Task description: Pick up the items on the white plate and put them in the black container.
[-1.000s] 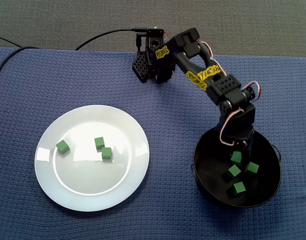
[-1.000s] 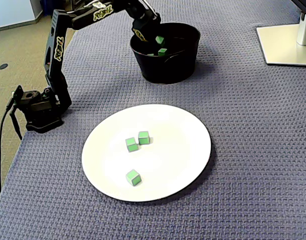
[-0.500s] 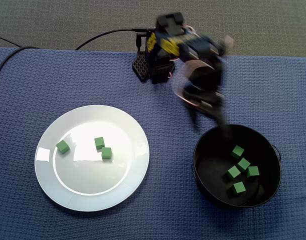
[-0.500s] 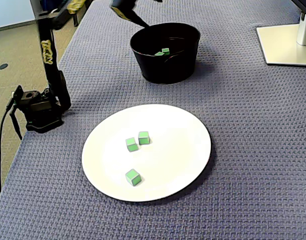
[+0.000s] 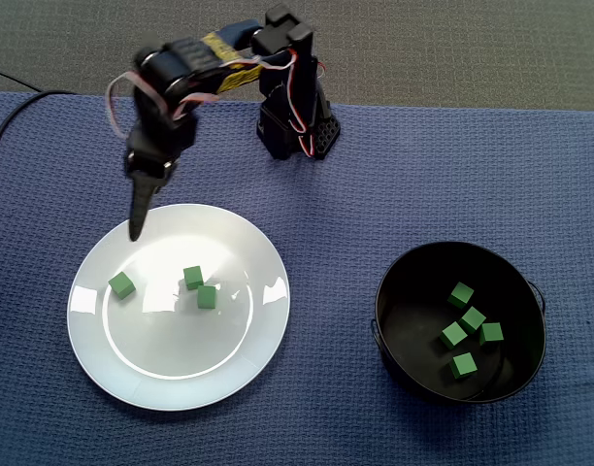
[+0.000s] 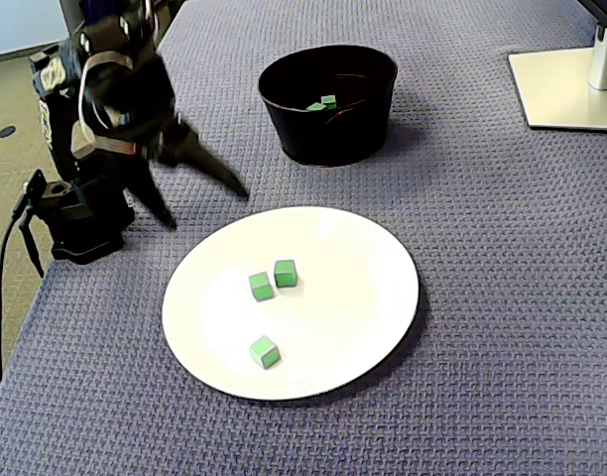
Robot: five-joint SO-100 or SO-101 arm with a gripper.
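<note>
Empty gripper at the plate's rim, three cubes left to fetch.

In a fixed view from above, the gripper (image 5: 137, 225) hangs as one dark spike over the upper-left rim of the plate (image 5: 181, 361); whether it is spread cannot be told here. Three small green cubes (image 5: 192, 278) lie on the plate's glossy white face, two just beside each other and one apart at the left. More sit in the round black container (image 5: 404, 320), well to the right on the blue waffle-weave cloth (image 5: 326, 408). In a fixed view from the side, the gripper (image 6: 206, 208) is blurred, but its jaws stand apart and hold nothing, near the plate (image 6: 353, 297). The cubes (image 6: 261, 287) look hard and sharp-edged. On so slick a surface a finger could shove one away, or catch the close pair together.
</note>
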